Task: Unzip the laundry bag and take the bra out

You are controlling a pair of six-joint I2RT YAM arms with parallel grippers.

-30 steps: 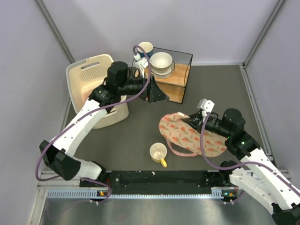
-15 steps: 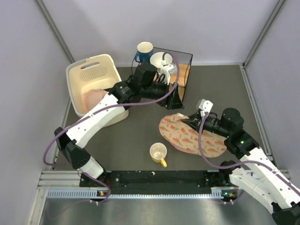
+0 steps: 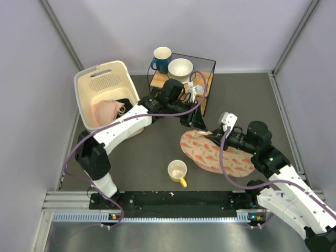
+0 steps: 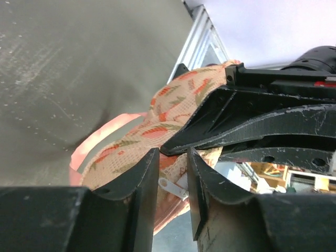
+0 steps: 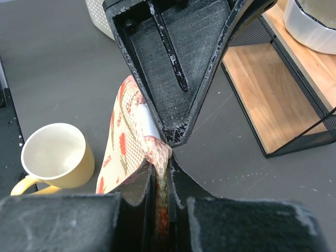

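Note:
The laundry bag (image 3: 218, 155), beige-pink with red-orange prints, hangs closed above the dark table right of centre. My right gripper (image 3: 214, 135) is shut on the bag's cloth edge (image 5: 160, 152) at its far left end, holding it well clear of the table. My left gripper (image 3: 201, 124) reaches in from the left, just above the same end. In the left wrist view its jaws (image 4: 173, 153) stand narrowly open on either side of the white zipper pull (image 4: 170, 187). A pale peach-pink bra (image 3: 107, 111) lies crumpled in the white basket (image 3: 89, 86) beside a black garment (image 3: 125, 104).
A yellow mug (image 3: 177, 171) stands near the bag's front left. Behind the grippers is a wire-framed wooden shelf (image 3: 206, 86) holding a white bowl (image 3: 180, 69), with a blue mug (image 3: 161, 56) beside it. Grey walls enclose the table.
My left arm has swung right from in front of the shelf to the bag's far end, and its jaws have narrowed around the zipper pull. The right gripper has kept its grip.

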